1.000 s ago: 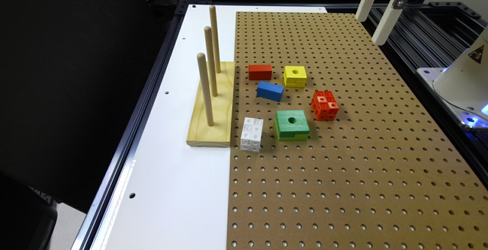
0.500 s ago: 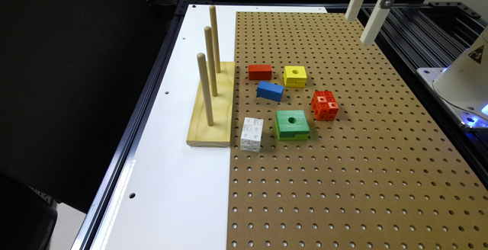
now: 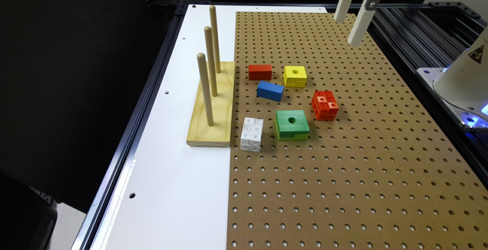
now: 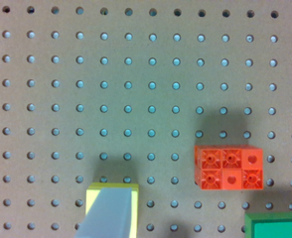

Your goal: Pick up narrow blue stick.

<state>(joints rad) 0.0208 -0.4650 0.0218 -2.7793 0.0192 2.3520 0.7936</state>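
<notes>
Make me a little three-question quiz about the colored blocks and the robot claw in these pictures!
1. True or false: the gripper is already touching the narrow blue stick.
2. Which block lies right beside the narrow blue stick, further from the camera in the exterior view? A) red block B) white cube C) orange cube
3. Fill in: the wooden base holds ___ upright pegs.

Key: 1. False, it hangs high above the pegboard, away from the blocks. 2. A. 3. Three.
</notes>
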